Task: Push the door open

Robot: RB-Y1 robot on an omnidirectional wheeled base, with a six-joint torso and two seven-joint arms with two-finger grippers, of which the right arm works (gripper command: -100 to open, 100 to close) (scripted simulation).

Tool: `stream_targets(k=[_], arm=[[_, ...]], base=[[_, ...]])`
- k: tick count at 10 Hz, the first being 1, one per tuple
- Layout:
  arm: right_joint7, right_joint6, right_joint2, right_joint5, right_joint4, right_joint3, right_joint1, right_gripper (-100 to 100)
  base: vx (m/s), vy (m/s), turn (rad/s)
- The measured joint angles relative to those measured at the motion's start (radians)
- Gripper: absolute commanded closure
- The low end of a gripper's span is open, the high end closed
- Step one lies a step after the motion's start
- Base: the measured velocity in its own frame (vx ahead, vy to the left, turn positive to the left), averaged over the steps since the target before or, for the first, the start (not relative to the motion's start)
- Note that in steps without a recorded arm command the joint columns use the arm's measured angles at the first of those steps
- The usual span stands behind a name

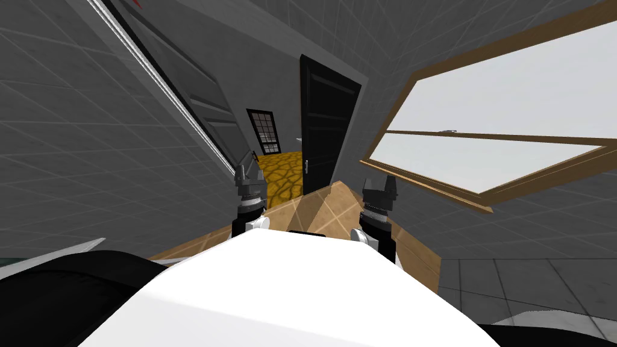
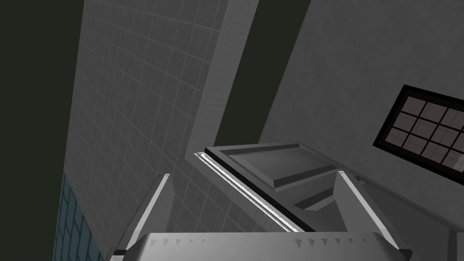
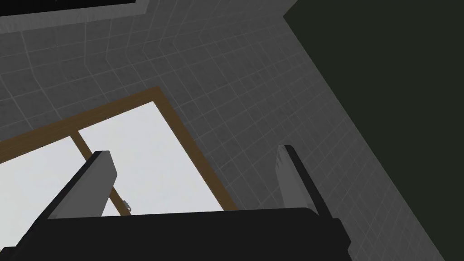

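The door (image 1: pixel 205 102) is grey and panelled, with recessed rectangles stepped into its face and a bright pale strip (image 1: pixel 181 111) along one long edge. In the head view it slants from the upper left of the frame down to left of centre, seen nearly edge-on. In the left wrist view its top corner sits at lower centre, apart from the tiled wall. How far it is swung I cannot tell.

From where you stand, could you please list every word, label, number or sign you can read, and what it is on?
None: no text can be read.
The black door, the grey panelled door, the wood-framed window and the tiled walls bear no writing.
A red mark at the head view's top edge is cut off, unreadable.
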Motion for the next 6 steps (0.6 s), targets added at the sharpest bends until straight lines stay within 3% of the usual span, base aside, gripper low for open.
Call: stream_targets(k=[6], arm=[[-0.11,-0.016,-0.029,-0.023,0.11,0.062,-0.044,-100]], base=[[0.121,0.001,-0.006]])
